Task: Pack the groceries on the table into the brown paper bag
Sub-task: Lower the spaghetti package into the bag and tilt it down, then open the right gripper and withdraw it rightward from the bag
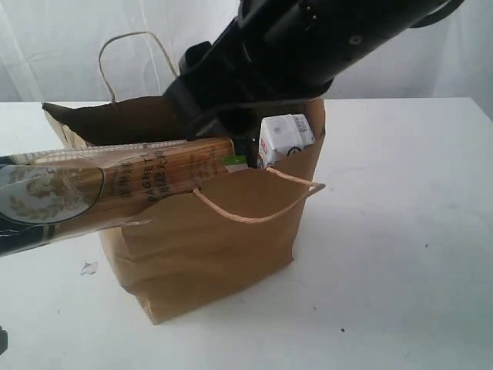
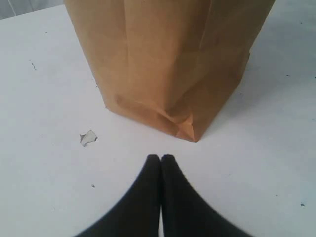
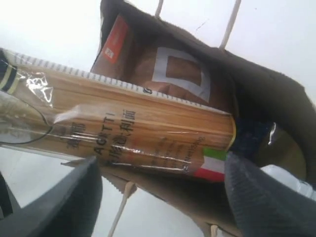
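Though partly in bag (image 1: 208,247), spaghetti pack (image 1: 154,179): "PAGHET" lettering.

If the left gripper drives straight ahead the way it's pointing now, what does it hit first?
Probably the brown paper bag, at its bottom corner; only table separates it from the left gripper.

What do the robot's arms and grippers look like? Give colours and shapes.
The right arm is a bulky, glossy black housing. The left gripper has two matt black fingers curving to narrow tips. The right gripper has broad dark grey fingers with a fine texture.
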`<state>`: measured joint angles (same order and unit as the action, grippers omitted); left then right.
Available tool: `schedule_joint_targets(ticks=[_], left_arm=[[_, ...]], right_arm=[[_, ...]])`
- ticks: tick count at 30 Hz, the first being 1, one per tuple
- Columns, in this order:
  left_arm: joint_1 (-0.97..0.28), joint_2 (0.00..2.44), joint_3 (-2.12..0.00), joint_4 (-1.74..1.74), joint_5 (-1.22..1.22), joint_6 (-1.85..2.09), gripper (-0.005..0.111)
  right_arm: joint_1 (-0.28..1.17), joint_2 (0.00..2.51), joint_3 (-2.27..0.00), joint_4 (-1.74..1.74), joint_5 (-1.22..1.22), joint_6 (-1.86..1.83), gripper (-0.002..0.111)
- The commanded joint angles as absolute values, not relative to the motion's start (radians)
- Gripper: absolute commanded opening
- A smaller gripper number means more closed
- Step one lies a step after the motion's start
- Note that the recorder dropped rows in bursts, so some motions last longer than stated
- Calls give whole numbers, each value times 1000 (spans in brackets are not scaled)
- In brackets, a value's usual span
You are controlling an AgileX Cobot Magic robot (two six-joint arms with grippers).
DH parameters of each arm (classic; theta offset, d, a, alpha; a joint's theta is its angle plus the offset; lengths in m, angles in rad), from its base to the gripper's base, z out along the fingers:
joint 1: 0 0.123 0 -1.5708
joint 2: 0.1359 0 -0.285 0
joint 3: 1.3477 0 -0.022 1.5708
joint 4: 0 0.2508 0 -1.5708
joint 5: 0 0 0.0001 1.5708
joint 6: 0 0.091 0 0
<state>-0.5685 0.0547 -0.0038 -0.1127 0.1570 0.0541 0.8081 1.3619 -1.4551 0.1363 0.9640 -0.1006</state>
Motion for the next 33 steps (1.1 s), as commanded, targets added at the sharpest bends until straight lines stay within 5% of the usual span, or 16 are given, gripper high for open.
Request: schedule_joint_targets(ticks=[1, 5, 12, 21, 33], left_arm=[[-571, 46, 0, -118, 157, 49, 0], [-571, 46, 0, -118, 157, 49, 0], [-571, 46, 0, -118, 157, 49, 0], [-571, 46, 0, -118, 157, 49, 0], [-571, 46, 0, -118, 157, 49, 0]], right_arm=[[808, 1321, -1452, 130, 937, -112, 63], [808, 1270, -1452, 110, 922, -93, 52], [808, 1009, -1174, -35, 685, 106, 0], [808, 689, -829, -194, 562, 277, 0], [808, 382, -568, -181, 725, 310, 0]])
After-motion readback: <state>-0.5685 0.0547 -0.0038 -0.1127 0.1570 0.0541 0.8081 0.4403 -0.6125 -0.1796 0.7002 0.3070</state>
